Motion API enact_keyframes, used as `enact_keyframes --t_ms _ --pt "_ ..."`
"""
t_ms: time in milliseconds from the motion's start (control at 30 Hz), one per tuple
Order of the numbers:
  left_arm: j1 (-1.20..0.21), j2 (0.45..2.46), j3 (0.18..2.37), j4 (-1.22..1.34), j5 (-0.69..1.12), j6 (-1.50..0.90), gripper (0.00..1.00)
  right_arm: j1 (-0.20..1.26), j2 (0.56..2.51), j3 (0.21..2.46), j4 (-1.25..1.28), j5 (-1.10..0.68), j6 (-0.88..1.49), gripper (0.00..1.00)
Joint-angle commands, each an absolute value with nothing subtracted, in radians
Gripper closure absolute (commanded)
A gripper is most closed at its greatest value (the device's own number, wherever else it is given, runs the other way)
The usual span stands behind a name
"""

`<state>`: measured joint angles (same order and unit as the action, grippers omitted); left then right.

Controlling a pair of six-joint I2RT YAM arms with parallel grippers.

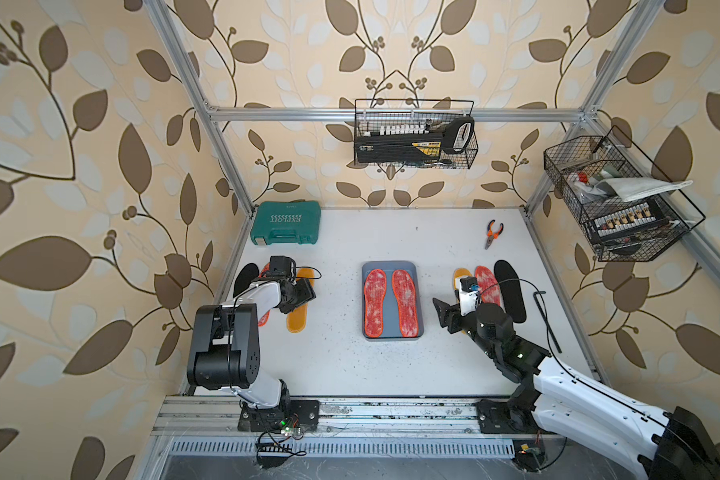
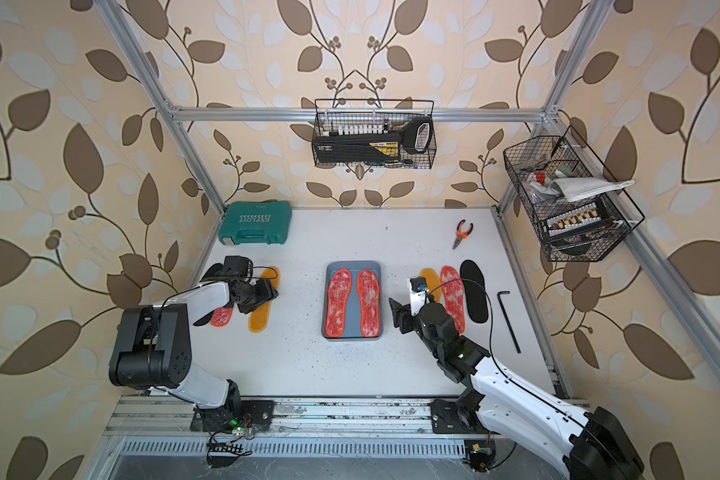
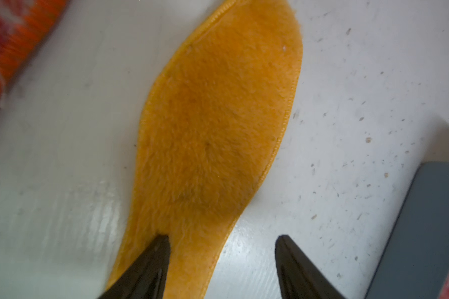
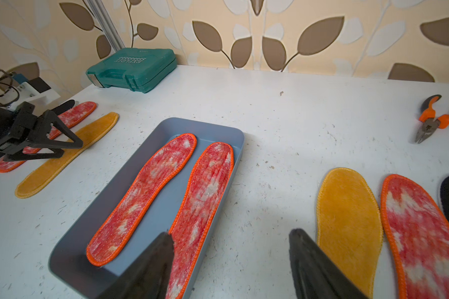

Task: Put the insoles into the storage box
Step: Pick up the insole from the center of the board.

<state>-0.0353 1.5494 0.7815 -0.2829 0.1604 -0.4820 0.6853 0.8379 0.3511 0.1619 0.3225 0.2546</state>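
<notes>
Mustard insole (image 3: 213,129) beneath spread left jaws

two insoles (image 1: 375,302) in storage box (image 1: 391,265), pliers (image 1: 493,233) behind

Shallow blue-grey storage box (image 1: 390,264) in the middle of the table (image 1: 433,232), with two red-white orange-edged insoles (image 1: 375,302) flat side by side inside. On my left lie a black insole (image 1: 245,276), a red-white insole (image 1: 262,320) and a mustard insole (image 1: 298,316) — on my right, a matching trio (image 1: 488,286).

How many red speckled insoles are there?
4. Two lie in the storage box: the first red insole and second red insole. The third red insole lies partly under the left arm; the fourth red insole by the right arm.
</notes>
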Motion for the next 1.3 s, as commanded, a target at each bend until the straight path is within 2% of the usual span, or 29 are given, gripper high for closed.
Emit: enact_keyframes --t_ms 0,133,267,467,733,900,1067,1267 --pt "-0.114 1.55 0.754 -0.285 0.187 -0.567 0.33 0.69 0.841 0.355 0.18 0.367 0.272 0.27" --pt "-0.241 1.532 0.714 -0.197 0.194 -0.698 0.33 0.689 0.846 0.353 0.19 0.374 0.275 0.27" --pt "-0.374 1.537 0.714 -0.165 0.127 -0.803 0.33 0.689 0.858 0.355 0.196 0.377 0.275 0.27" --pt "-0.441 1.472 0.754 -0.182 0.1 -0.843 0.29 0.689 0.859 0.359 0.193 0.363 0.264 0.27" --pt "-0.441 1.192 0.798 -0.323 -0.001 -0.701 0.18 0.689 0.849 0.357 0.19 0.346 0.263 0.26" --pt "-0.35 1.078 0.73 -0.311 0.0 -0.625 0.16 0.689 0.878 0.374 0.184 0.325 0.264 0.26" --pt "-0.225 1.12 0.668 -0.251 0.148 -0.598 0.16 0.689 0.885 0.379 0.18 0.32 0.263 0.26" --pt "-0.21 1.241 0.672 -0.218 0.185 -0.544 0.18 0.689 0.898 0.384 0.179 0.314 0.262 0.26"
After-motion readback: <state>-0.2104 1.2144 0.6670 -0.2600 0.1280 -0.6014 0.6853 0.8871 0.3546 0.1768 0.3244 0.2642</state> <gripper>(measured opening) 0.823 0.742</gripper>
